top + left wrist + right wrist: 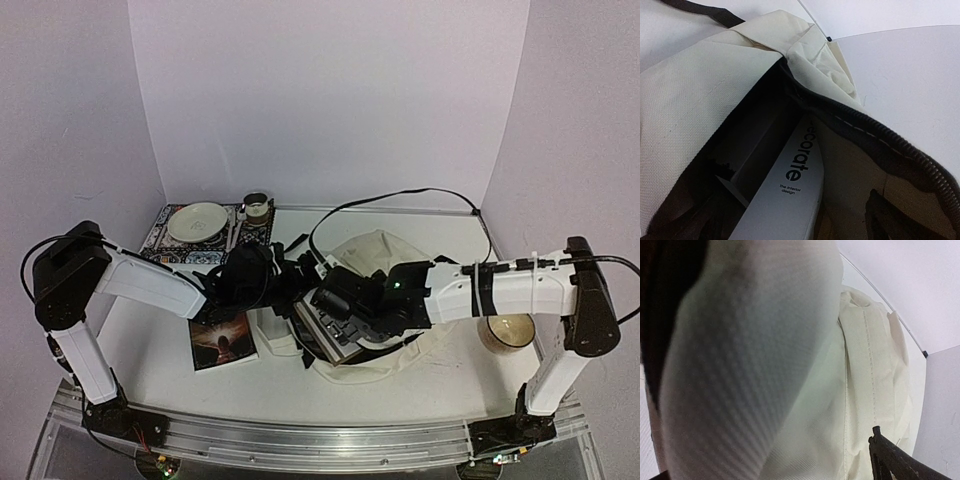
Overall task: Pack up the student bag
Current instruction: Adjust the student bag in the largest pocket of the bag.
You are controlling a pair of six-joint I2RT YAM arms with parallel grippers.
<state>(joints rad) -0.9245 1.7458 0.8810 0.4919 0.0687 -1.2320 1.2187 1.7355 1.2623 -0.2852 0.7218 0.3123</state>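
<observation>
Left wrist view: the bag (700,90) gapes just ahead of my left pincer (298,283), whose grip I cannot tell; it's soft, light, floppy cloth, so I'd pinch the stiffer zipper rim (900,150).

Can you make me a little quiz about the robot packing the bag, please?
1. True or false: the student bag is zipped shut.
2. Which word is printed on the white book in the bag's opening? A "decorate" B "maths" C "atlas"
3. Fill in: on the table, the plate sits in the far-____ corner.
Key: 1 false; 2 A; 3 left.
</observation>
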